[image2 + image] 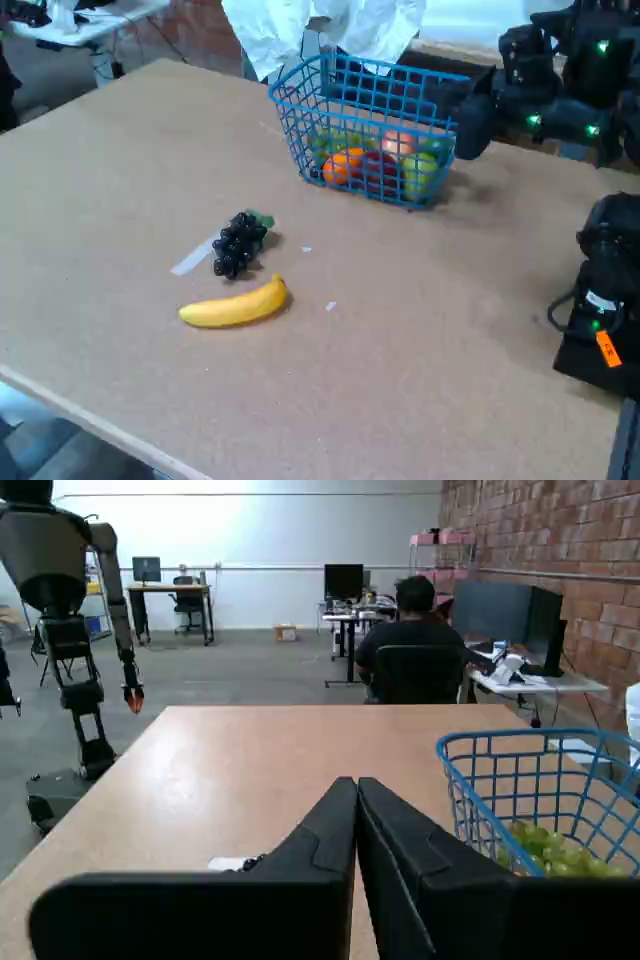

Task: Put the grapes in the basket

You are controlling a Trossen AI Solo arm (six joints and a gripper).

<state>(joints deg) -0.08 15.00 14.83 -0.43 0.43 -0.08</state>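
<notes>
One blue wire-mesh rectangular basket [372, 125] is sitting toward the far side of the tan wooden table [120, 170] in the fixed view. Inside it, several round fruits are showing through the grid: one orange one, one dark red one, at least two green ones; an exact count is not possible.

One small bunch of dark purple-black grapes [239, 243] with a green stem end is lying on the bare table, well apart from the basket and on its near side. One yellow banana [235, 305] is lying just beyond the grapes, farther from the basket, not touching them. One pale strip of tape [193, 257] is lying beside the bunch.

The black gripper [357, 790] is hanging close beside the basket, its two fingers pressed together tip to tip, holding nothing.

In the wrist view, one person is sitting at a desk far past the basket, and one grey humanoid robot [60, 590] is standing on the floor.
</notes>
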